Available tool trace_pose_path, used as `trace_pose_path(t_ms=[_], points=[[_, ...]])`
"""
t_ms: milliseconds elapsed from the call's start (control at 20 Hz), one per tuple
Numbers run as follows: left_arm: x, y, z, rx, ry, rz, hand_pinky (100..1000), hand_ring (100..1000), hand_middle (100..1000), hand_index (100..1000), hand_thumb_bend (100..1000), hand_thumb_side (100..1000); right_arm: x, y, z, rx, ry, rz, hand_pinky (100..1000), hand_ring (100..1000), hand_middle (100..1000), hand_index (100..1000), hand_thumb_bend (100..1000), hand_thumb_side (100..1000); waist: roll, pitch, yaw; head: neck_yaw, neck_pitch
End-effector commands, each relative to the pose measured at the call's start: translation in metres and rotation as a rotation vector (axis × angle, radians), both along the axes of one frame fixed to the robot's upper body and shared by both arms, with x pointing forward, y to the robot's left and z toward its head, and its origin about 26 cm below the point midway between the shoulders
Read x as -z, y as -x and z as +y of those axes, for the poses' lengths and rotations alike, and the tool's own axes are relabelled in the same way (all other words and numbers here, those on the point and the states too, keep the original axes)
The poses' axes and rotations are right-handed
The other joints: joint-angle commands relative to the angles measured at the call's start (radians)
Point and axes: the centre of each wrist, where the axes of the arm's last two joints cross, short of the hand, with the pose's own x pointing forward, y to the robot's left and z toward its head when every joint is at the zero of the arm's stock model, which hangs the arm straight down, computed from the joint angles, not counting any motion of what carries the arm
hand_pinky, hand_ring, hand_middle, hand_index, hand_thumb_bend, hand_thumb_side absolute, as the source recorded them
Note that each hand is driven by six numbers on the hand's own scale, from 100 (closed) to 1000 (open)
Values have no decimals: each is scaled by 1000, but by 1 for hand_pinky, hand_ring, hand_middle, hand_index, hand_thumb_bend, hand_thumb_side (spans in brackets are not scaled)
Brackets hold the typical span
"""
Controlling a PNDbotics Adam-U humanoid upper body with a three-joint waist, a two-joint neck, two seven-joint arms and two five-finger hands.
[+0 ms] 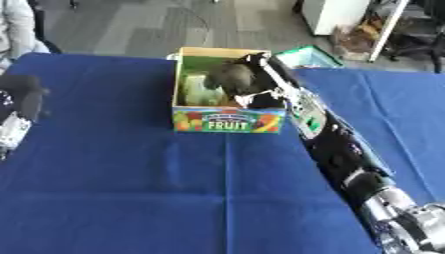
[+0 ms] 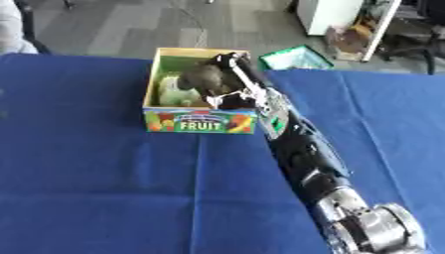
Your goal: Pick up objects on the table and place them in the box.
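Note:
The cardboard box (image 1: 228, 120), printed FRUIT on its front, stands at the far middle of the blue table (image 1: 130, 188). My right arm reaches up from the lower right, and my right hand (image 1: 258, 74) is inside the box, over its right side. Its fingers curl round a dark, brownish round object (image 1: 229, 77) held above the box floor. A pale whitish-green thing (image 1: 198, 93) lies in the box's left part. My left hand (image 1: 21, 96) shows as a dark shape at the left edge of the left eye view, away from the box.
A green-rimmed container (image 1: 309, 56) sits just behind the table to the right of the box. Beyond the table's far edge is grey floor with white furniture (image 1: 334, 14) and clutter at the top right.

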Motion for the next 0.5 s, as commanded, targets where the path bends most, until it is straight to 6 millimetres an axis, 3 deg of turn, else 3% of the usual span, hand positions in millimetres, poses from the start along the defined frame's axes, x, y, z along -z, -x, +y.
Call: trace_pose_path(t_ms=[50,100,150,250,500], points=[[-9,2,-1,7,-15,-34,667,774,615,730,333,418,-7,-2,-15,51,53,-22,840,880,714,856,385,202,3,-11,1,-5,-17],[-9,2,-1,5,-16,-34,667,774,615,730,333,417,-6,-2,-16,56,63,-20,844,883,717,858,412,216,3,-11,1,-4,-17],[-9,2,-1,4,-16,-35,667,774,615,730,335,416,-5,-2,-17,60,68,-19,890,915,751,882,478,290,3,-11,0,-4,-18],[-9,2,-1,3,-16,-35,667,774,615,730,336,416,-4,-2,-18,67,71,-22,928,942,779,904,510,358,2,-11,-2,-3,-18],[-8,2,0,1,-15,-34,667,774,615,730,338,415,-8,-3,-18,69,54,-45,968,968,827,936,558,413,4,-15,-6,-3,-19]])
